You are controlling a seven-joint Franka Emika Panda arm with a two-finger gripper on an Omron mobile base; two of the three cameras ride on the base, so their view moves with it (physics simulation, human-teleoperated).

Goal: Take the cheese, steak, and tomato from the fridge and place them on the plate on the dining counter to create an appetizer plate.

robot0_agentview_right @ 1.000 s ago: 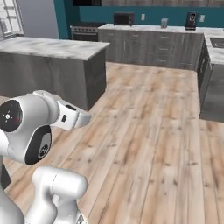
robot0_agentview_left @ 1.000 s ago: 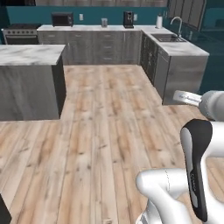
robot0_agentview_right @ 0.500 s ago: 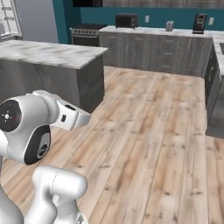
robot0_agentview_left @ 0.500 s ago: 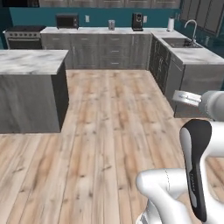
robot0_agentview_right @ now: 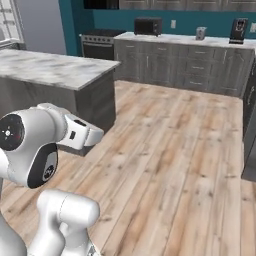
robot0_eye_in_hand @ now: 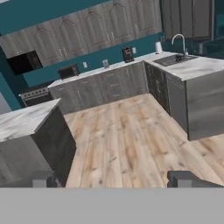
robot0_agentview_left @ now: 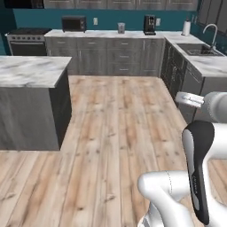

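Observation:
In the hand view my gripper is open, its two dark fingertips wide apart with nothing between them, and it looks out over bare wood floor. The cheese, steak, tomato, plate and dining counter are out of view. A tall light-grey panel stands at the back left in the right base view; I cannot tell whether it is the fridge.
A marble-topped island with a dark grey base stands to the left. Grey cabinets with a counter line the back wall, carrying a microwave and a coffee machine. A sink counter runs along the right. Open wood floor lies between.
The whole scene has shifted right and grown nearer in both base views, so the camera has moved. The arm keeps its pose and the gripper stays open.

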